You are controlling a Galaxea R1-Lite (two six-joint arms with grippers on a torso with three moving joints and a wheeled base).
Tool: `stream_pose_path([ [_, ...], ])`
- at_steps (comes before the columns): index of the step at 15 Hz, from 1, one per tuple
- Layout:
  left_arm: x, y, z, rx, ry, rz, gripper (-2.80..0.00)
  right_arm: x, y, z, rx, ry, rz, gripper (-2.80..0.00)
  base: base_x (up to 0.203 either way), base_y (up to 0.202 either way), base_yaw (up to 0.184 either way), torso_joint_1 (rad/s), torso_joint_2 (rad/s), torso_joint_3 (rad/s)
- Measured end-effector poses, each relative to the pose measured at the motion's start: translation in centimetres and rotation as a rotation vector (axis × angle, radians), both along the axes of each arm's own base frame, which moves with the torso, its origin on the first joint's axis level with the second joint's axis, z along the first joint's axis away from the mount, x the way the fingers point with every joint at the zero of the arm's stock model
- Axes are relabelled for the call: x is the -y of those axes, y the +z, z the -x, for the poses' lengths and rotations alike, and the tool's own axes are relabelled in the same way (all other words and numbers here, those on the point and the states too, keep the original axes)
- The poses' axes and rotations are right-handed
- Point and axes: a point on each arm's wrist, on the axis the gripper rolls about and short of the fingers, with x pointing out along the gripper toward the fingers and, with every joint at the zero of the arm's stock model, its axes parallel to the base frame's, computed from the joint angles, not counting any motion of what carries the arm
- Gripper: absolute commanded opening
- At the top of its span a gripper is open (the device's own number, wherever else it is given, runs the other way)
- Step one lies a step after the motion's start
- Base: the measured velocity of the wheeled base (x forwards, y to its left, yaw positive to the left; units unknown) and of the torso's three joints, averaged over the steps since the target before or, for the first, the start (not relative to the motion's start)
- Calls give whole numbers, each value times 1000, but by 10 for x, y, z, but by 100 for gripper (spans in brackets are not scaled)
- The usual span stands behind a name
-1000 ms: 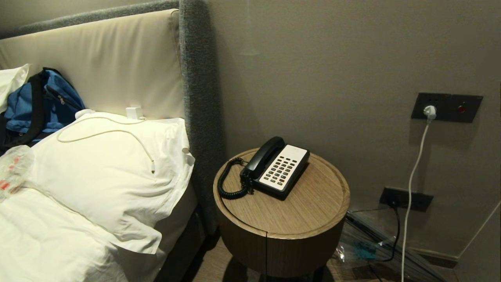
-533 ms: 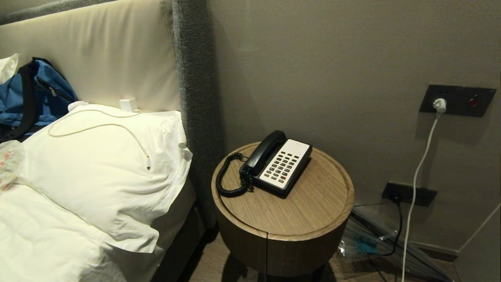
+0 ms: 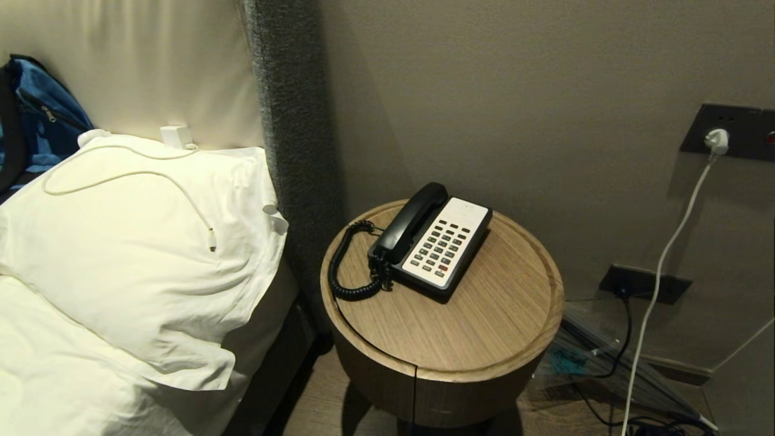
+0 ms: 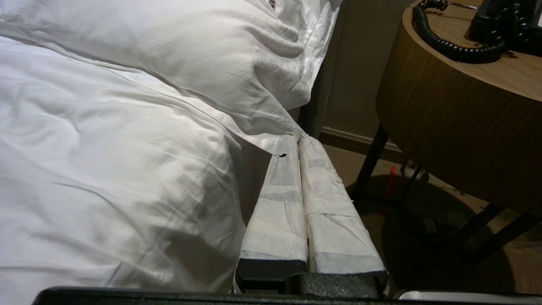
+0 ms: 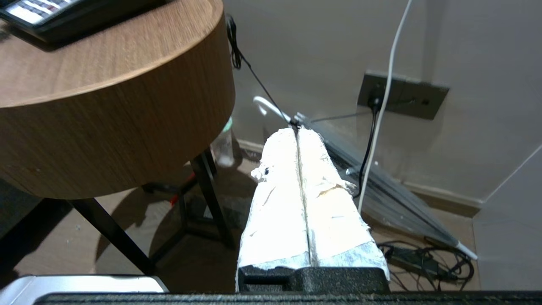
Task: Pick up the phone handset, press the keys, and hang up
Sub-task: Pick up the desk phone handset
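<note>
While handset (image 3: 413, 221) rests cradled, coiled cord (image 3: 348, 266) lies beside phone.

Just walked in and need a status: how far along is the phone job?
Nothing is done: the phone handset lies in its cradle on the phone base. Nothing is in hand: the left hand and right hand are shut and empty, below the tabletop. Lifting, keying and hanging up all remain.

Open above the handset (image 3: 413, 221) and the counter's (image 3: 484, 327) near half; hemmed by headboard (image 3: 290, 121) left, wall (image 3: 514, 91) behind.
</note>
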Motion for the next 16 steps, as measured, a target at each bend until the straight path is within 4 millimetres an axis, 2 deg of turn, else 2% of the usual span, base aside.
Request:
stream_pose_path([
  [16,0,0,0,1,0,0,-280,0,0,0,0,1,0,-280,0,0,0,3,2,-197],
])
